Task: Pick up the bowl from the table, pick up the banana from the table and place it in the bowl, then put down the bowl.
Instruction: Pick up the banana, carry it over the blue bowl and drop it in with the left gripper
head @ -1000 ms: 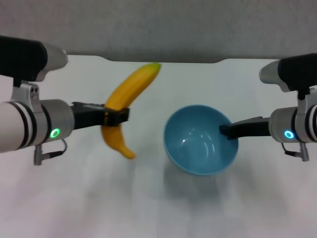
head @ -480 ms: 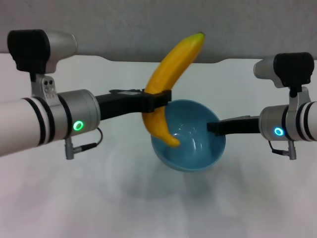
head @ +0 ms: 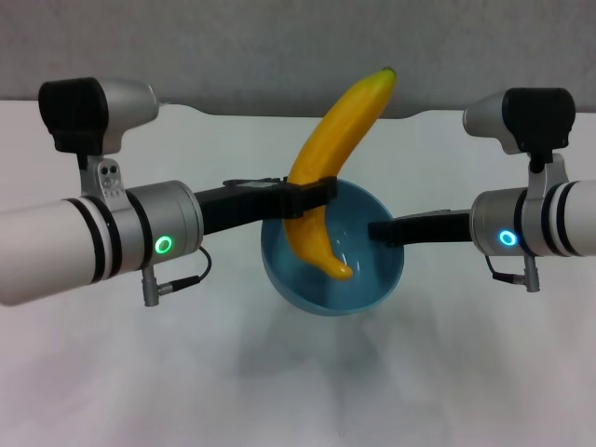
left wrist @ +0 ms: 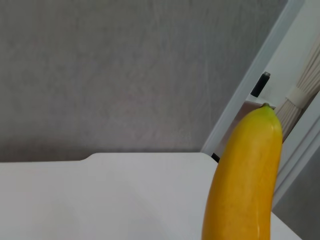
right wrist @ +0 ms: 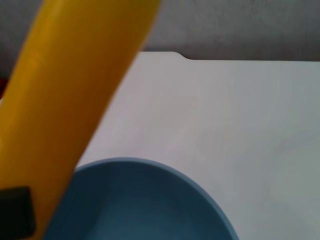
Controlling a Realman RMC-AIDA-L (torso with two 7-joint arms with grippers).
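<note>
the desk is a plain white top with a shallow notch in its far edge, and it carries nothing of the task at this moment; only a soft shadow lies on it under the bowl.

the bowl is light blue and glossy, held up off the desk with its opening tipped toward the camera. the right hand has closed on the bowl's rim on the side away from the banana, one dark finger showing over the edge, so the first pick-up looks done.

the banana is also in the air. the left hand is clamped shut across its middle, just at the bowl's rim on the side opposite the right hand. the banana stands steeply, its green-tipped end well above the bowl and its lower end down inside the bowl, near the inner wall; whether that end touches the wall cannot be told. the right wrist view shows the banana crossing close above the bowl's rim.

so both pick-ups appear complete and the placing is under way but not finished: the banana is not yet released. what seems left is to let the banana go into the bowl, draw the left hand clear, and then set the bowl down on the desk.
</note>
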